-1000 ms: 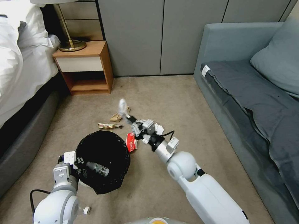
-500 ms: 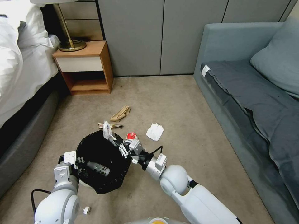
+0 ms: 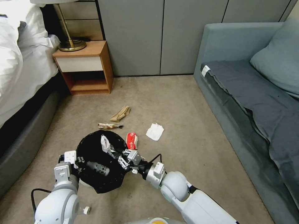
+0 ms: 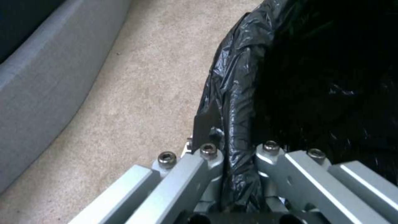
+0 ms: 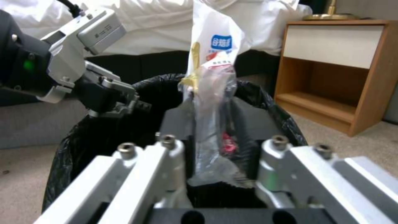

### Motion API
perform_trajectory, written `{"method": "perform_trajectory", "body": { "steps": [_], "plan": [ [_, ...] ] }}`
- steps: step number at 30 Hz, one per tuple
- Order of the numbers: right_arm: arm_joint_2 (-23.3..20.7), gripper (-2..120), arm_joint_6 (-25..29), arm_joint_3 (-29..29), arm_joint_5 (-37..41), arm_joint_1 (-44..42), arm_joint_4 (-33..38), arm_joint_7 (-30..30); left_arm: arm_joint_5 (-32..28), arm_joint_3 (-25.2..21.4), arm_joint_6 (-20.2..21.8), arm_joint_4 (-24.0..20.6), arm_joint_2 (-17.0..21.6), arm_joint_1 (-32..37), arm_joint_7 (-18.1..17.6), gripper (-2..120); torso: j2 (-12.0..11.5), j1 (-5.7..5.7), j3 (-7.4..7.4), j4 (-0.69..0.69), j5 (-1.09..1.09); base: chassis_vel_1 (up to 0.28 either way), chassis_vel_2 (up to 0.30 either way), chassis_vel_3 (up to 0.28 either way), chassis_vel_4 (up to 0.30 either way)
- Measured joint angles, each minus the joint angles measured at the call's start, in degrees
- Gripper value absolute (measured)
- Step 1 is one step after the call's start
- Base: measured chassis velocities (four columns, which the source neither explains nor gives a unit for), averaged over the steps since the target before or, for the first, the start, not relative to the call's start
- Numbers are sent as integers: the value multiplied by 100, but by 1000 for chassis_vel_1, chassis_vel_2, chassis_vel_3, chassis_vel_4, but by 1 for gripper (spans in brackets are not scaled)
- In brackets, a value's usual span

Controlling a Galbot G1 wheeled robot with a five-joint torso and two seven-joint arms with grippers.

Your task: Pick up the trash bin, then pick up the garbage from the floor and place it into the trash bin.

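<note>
The right hand [image 3: 116, 153] is opening to release a clear plastic wrapper [image 3: 105, 142] over the open mouth of the trash bin [image 3: 93, 182]. The left hand [image 4: 238, 155] pinches the bin's bag-covered rim on its left side. Beyond the bin on the floor [image 3: 187, 124] lie a red wrapper [image 3: 131, 140], crumpled tissue [image 3: 155, 131], a patterned wrapper [image 3: 109, 126] and a brown paper bag [image 3: 120, 113].

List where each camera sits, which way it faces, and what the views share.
Head view: on the robot's head, looking forward and down at the floor; both arms show.
Left wrist view: on the left wrist, along the left gripper clamping the trash bin rim.
Right wrist view: on the right wrist, facing the bin past the right gripper releasing a clear wrapper.
Shared: the bin.
</note>
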Motion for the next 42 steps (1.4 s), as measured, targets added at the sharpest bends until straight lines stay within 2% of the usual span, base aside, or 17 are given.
{"method": "perform_trajectory", "body": {
  "steps": [5,6,10,12,13,14,18,21,27,31,34,42],
  "plan": [
    [-23,44,-3,-10,-10,-4,4,0,5,19,2,2,-2,-2,0,1,0,0,0,0,0,0,0,0,0],
    [-23,44,-3,-10,-10,-4,4,0,5,19,2,2,-2,-2,0,1,0,0,0,0,0,0,0,0,0],
    [-45,65,-14,-26,-23,-7,45,0,16,33,4,2,3,14,-9,1,0,0,0,0,0,0,0,0,0],
    [-48,68,-17,-32,-23,-5,52,0,18,36,5,2,3,16,-10,1,0,0,0,0,0,0,0,0,0],
    [-48,75,-17,-39,-23,-1,64,21,20,38,6,-2,5,19,-9,1,0,0,0,0,0,0,0,0,0],
    [-48,75,-17,-39,-23,-1,64,21,20,38,6,-2,5,19,-9,1,0,0,0,0,0,0,0,0,0],
    [-70,92,-25,-49,-10,1,167,95,22,40,10,-20,24,22,-10,1,0,0,0,0,0,0,0,0,0],
    [-81,99,-29,-49,-10,4,232,99,22,42,13,-25,25,17,-10,1,0,0,0,0,0,0,0,0,0],
    [-82,100,-24,-9,-44,5,500,149,27,47,16,-31,19,8,-10,1,0,0,0,0,0,0,0,0,0],
    [-18,100,-19,230,-63,7,983,334,27,25,17,-31,24,-12,-10,1,0,0,0,0,0,0,0,0,0],
    [-5,100,-146,568,31,-75,1641,787,16,-32,18,-26,68,-13,-4,1,1,0,0,0,0,0,0,0,0],
    [61,100,-413,1320,-52,-757,2381,1476,-69,-193,20,-46,163,-13,-2,1,1,0,0,-1,0,0,0,0,0]
  ]
}}
